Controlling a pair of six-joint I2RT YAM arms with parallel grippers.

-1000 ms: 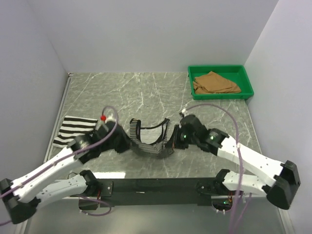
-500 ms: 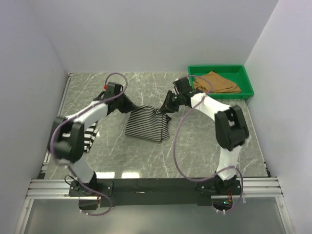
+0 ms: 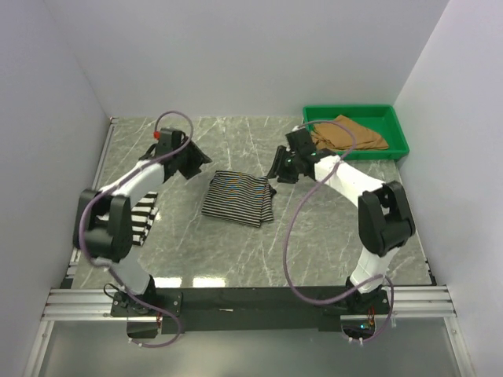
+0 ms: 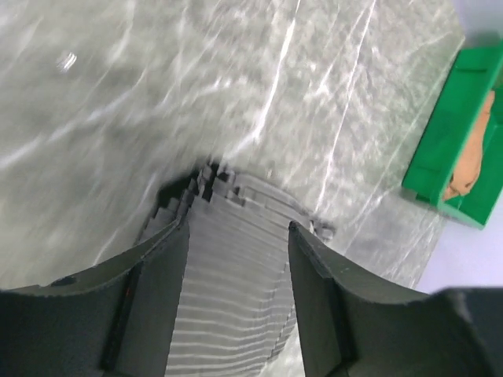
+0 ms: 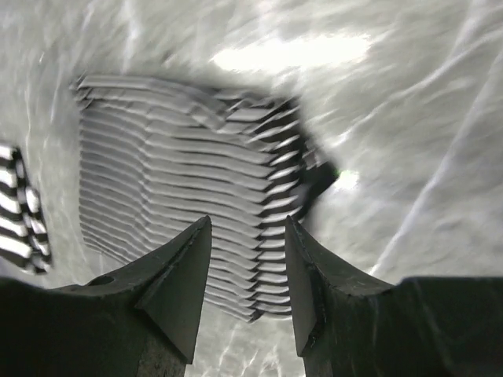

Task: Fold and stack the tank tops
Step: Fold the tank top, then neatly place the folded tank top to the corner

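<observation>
The left gripper (image 3: 193, 162) hangs with its jaws apart and nothing between them, just off the far left corner of the thin-striped tank top (image 3: 238, 198). The right gripper (image 3: 280, 166) is likewise spread and empty at the far right corner. Both wrist views show bare fingers with the striped cloth below them, not clamped.

That top lies in the middle of the marble-patterned table (image 3: 330, 228) as a compact rectangle. Its fold looks done, and a gripper off each far corner fits a two-handed fold.

The wide-striped tank top (image 3: 142, 217) sits at the left edge, partly hidden by the left arm, probably the place for the stack. The tan tank top (image 3: 346, 133) lies crumpled in the green tray (image 3: 354, 110) at the far right and looks not yet folded.

Count: three tank tops, one tray, two grippers.
</observation>
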